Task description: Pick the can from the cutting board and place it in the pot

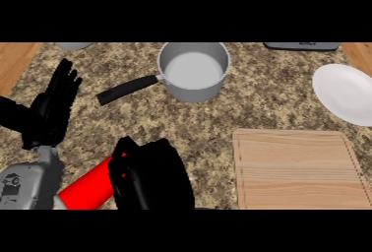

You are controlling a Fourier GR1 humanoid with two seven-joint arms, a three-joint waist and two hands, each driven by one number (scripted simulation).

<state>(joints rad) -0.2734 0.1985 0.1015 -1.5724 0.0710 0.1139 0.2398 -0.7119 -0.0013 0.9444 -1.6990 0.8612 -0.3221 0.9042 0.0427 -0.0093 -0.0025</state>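
Head view. The counter [240, 106] is a speckled brown-and-tan granite, mottled all over, with strips of warm wood showing at the upper left and upper right corners of the frame.

At upper centre stands the pot [193, 69], a round, straight-walled vessel of dull grey metal with a pale smooth inside. Its black handle [129, 89], a slim rounded bar, runs down and to the left from the wall.

At lower right lies the cutting board [298, 170], a rectangle of light wood with fine horizontal grain and a shallow groove following its edge. Nothing rests on it.

A white plate [347, 93], smooth and glossy, lies at the right edge above the board and is cut off by the frame.

At the top right edge a dark flat object [301, 46] shows only partly; pale marks on it cannot be read. At the top left edge a grey rounded rim [73, 46] peeks in.

The can [91, 189], a plain bright red cylinder without visible label, lies tilted at lower left, well away from the board. The right hand [149, 177], black and blocky, is curled round its upper end and hides it.

The left hand [54, 106] shows at the left, fingers straight and pointing up, holding nothing.
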